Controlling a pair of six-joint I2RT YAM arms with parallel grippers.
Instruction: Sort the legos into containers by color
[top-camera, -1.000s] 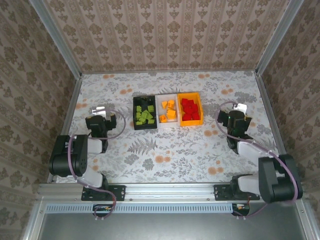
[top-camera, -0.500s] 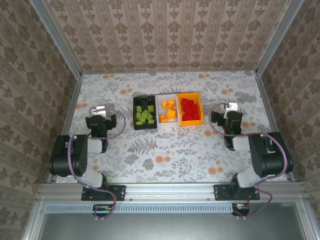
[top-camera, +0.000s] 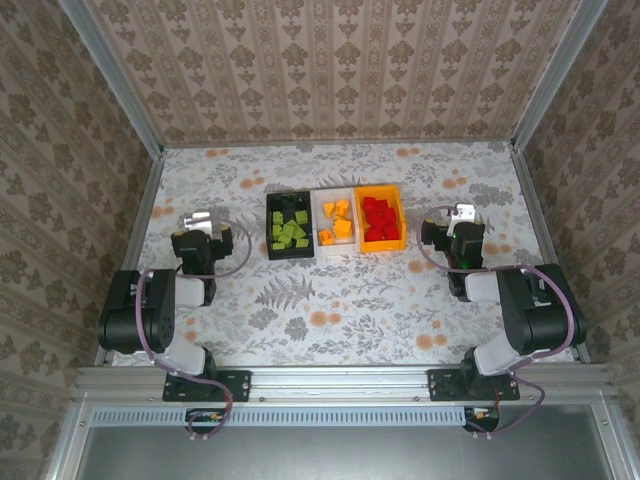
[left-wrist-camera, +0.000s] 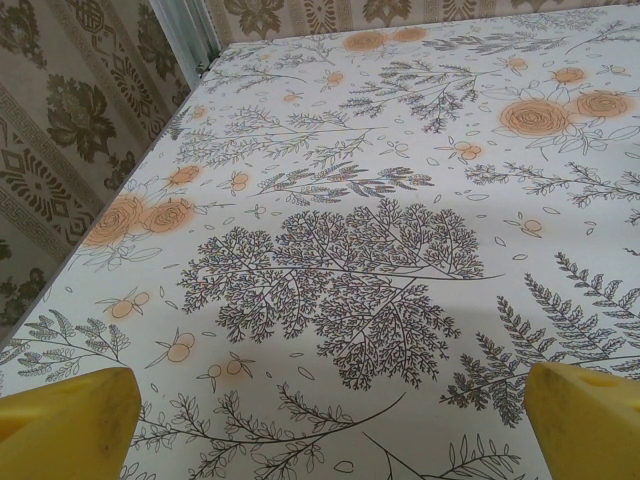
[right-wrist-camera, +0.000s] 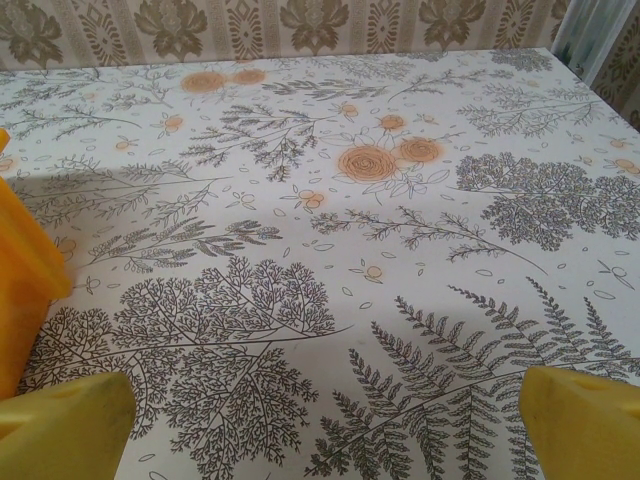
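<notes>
Left jaws spread wide and empty over the floral bench (top-camera: 330, 300), black bin (top-camera: 290, 254) holding green legos (top-camera: 290, 231), white bin (top-camera: 337, 248) holding orange-yellow legos (top-camera: 340, 224), orange bin (top-camera: 401, 215) holding red legos (top-camera: 378, 220), bins joined mid-bench, right jaws spread wide, empty, near the orange bin.

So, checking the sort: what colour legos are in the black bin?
Lime green legos, top external view.

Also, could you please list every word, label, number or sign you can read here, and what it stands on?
No readable text anywhere.
The black bin, white bin and orange bin show no lettering.
The tablecloth is printed with flowers and ferns, the wallpaper with ornaments, no letters.
Any marking on the arms is too small to tell.
</notes>
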